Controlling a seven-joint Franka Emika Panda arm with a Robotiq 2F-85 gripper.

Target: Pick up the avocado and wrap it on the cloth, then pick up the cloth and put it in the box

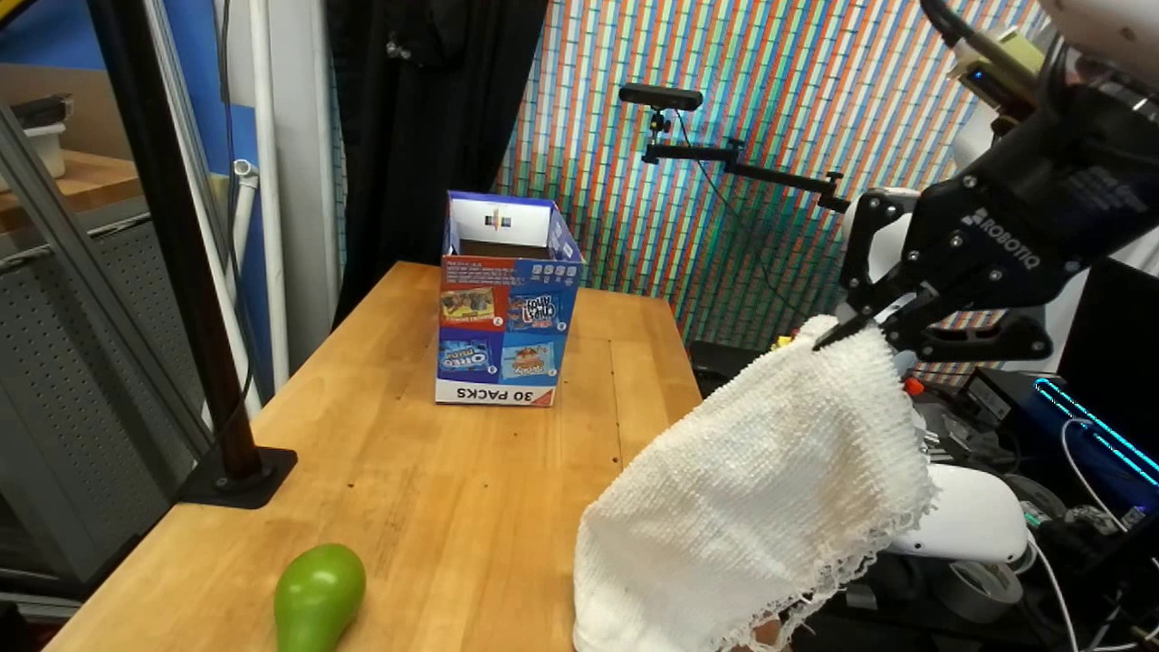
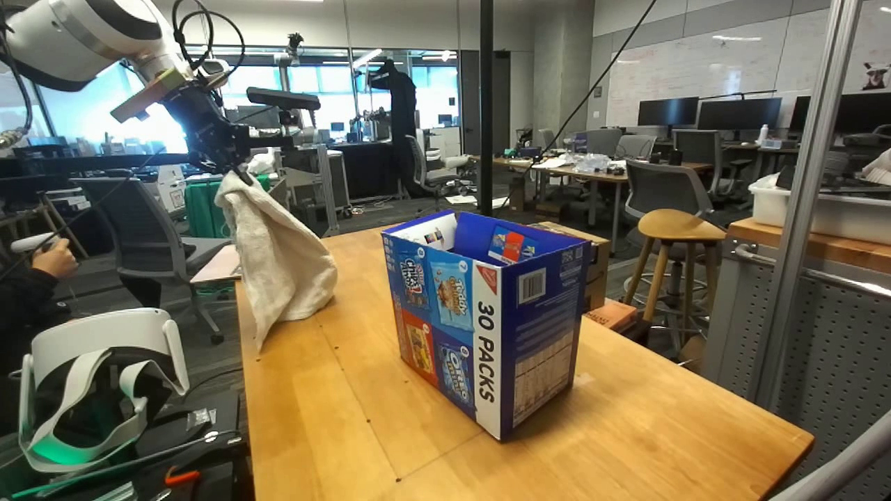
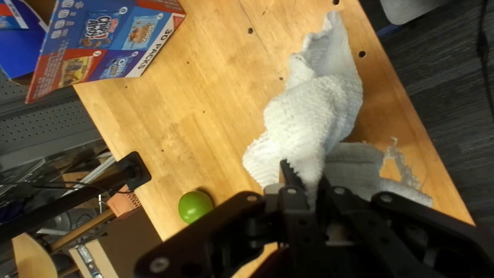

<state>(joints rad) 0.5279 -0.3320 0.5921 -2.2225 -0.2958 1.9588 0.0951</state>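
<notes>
The white, frayed cloth (image 1: 751, 489) hangs in folds, pinched at its top end — the smooth green avocado (image 1: 319, 598) lies on the counter (image 1: 480, 480), the blue printed box (image 1: 509, 330) upright and open-topped.

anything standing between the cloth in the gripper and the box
Nothing visible: only tabletop shows between the cloth and the box. The box opens upward, so the cloth likely has to clear its rim. The avocado sits off to the side.

A white headset (image 2: 104, 330) sits on one side of the table (image 2: 306, 403), a wooden stool (image 2: 679, 225) opposite.
</notes>
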